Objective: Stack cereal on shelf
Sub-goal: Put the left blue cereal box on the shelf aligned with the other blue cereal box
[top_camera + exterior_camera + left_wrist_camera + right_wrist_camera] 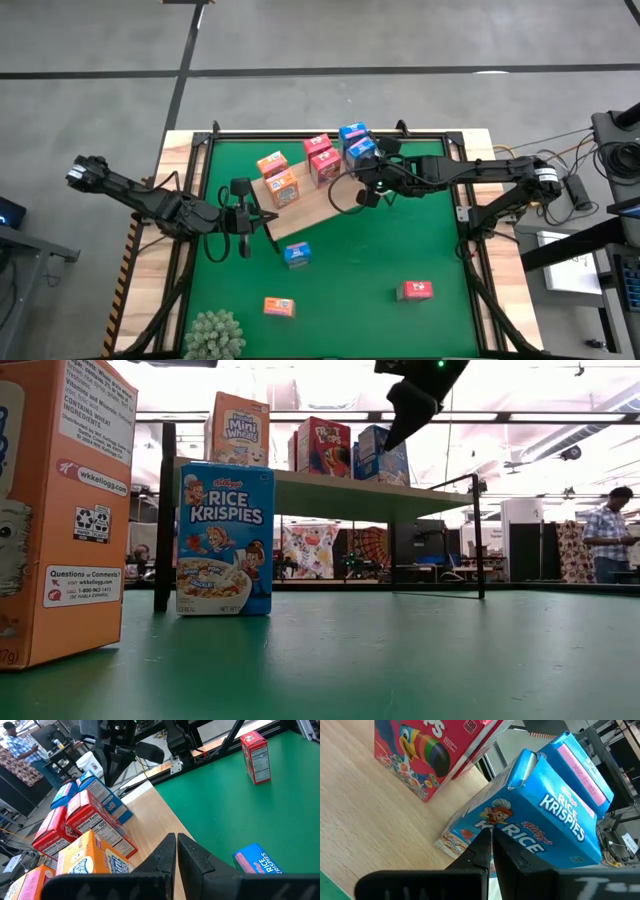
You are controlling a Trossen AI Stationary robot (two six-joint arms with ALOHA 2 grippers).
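High view: green mat (380, 255) on wood table, grey floor around. Shelf (305, 200) carrying six cereal boxes: two orange (277, 178), two pink-red (321, 158), two blue (356, 142). On mat: one blue (297, 255), one orange (279, 307), one red (415, 291). One plant (215, 335).
Low view: hall, person (606, 532) far back.
Wrist views: left gripper (176, 854) pinched closed, empty, over shelf edge; right gripper (492, 851) pinched closed beside blue box.

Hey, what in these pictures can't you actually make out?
- Low view: the orange box is cut off by the picture's edge; the name on it is hidden.
- Low view: the shelf boxes overlap, so their count is unclear.
- Right wrist view: whether the shut right gripper touches the blue box is unclear.
- High view: box print is too small.
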